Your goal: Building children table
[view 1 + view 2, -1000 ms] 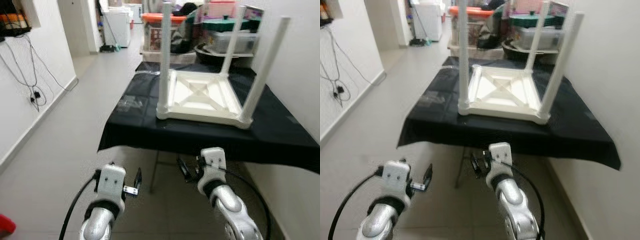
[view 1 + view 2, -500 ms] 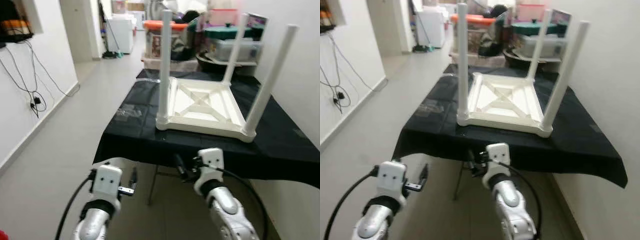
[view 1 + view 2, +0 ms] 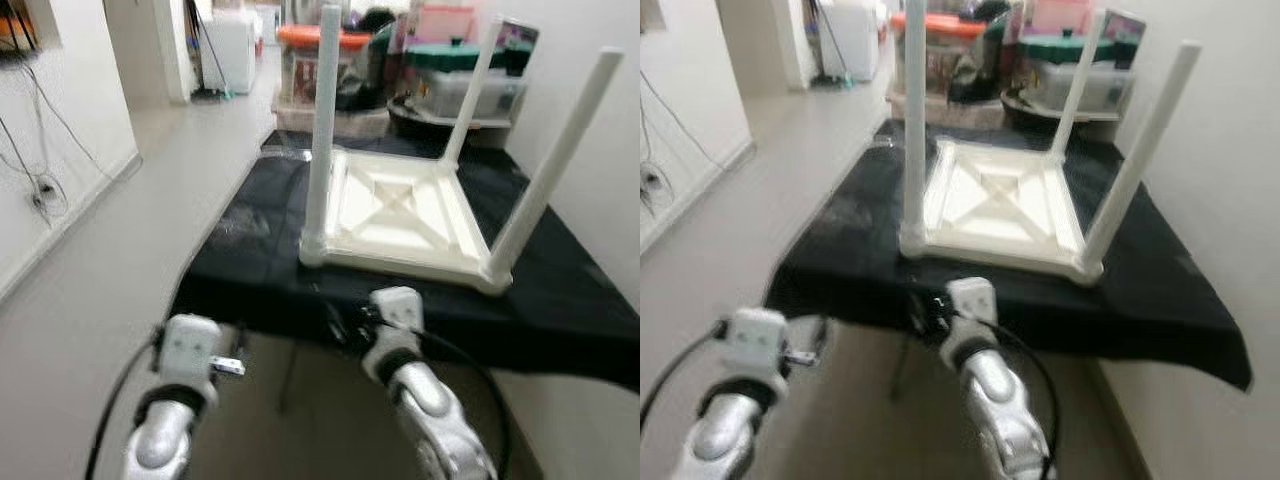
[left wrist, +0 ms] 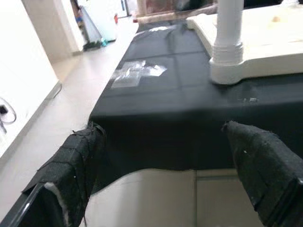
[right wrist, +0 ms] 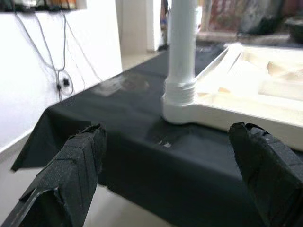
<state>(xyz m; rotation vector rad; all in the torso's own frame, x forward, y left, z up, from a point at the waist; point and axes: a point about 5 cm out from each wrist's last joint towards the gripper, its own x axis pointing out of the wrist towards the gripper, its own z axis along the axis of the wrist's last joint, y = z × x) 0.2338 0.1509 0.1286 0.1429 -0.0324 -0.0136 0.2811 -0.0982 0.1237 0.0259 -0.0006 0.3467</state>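
Children table (image 3: 400,215): white plastic, upside down on the black cloth, top face on the cloth, ribbed underside up.
Legs: three fitted in corner sockets and standing up: near left leg (image 3: 319,130), near right leg (image 3: 555,160), far right leg (image 3: 470,90). Far left corner looks to have no leg; blur, not certain.
Progress: judging from this, mostly built. Left: a fourth leg if it really is missing, then turning the table upright. No loose leg spotted.
Black cloth (image 3: 250,250): drapes a work table, hangs over the near edge.
Clear plastic wrap (image 4: 137,72): flat on the cloth, left of the table, apart from it.
Left gripper (image 4: 165,184): low, in front of the cloth's near edge, fingers spread wide, nothing between them, touching nothing.
Right gripper (image 5: 170,175): same height, just short of the cloth edge, aimed at the near left leg socket, fingers spread, holding nothing.
Storage bins (image 3: 320,60): cluttered past the far end of the cloth, well apart from the grippers.
Wall (image 3: 600,30): close on the right.
Floor (image 3: 120,220): tiled corridor to the left.
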